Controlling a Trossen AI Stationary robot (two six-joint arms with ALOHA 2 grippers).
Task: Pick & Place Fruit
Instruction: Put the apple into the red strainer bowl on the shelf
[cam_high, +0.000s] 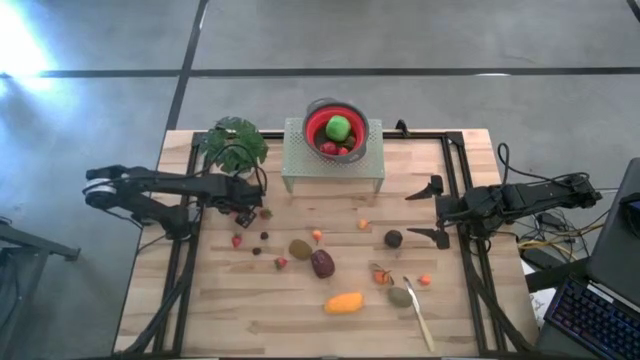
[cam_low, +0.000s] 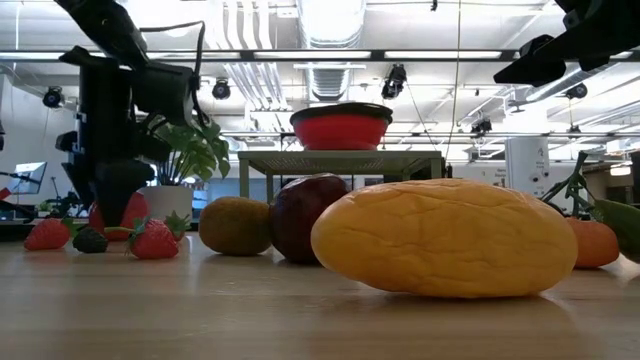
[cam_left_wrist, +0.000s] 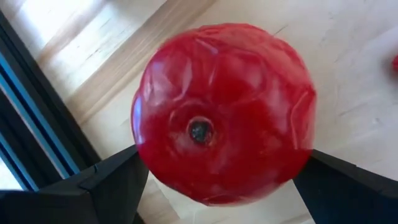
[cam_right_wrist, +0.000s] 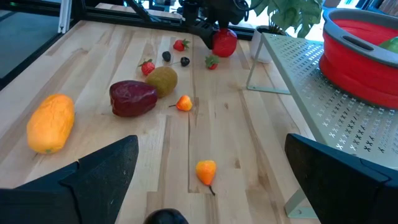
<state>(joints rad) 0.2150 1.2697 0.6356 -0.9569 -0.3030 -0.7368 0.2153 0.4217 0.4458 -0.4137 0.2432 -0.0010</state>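
Wooden planks form the table (cam_high: 300, 320), with grey floor around it. At its far edge a perforated stand (cam_high: 300, 160) carries a red bowl (cam_high: 318, 128) holding a green apple (cam_high: 339, 127) and some red pieces. Loose fruit is scattered over the middle: an orange oval (cam_high: 343, 302), a maroon oval (cam_high: 322, 263), a brown oval (cam_high: 300, 248), a dark one (cam_high: 393, 238) and small berries (cam_high: 237, 241). The left hand (cam_high: 247, 213), near the potted plant (cam_high: 232, 142), grips a red round fruit (cam_left_wrist: 221, 112) between its fingers. The right hand (cam_high: 433, 212) hangs open at the right side, holding nothing.
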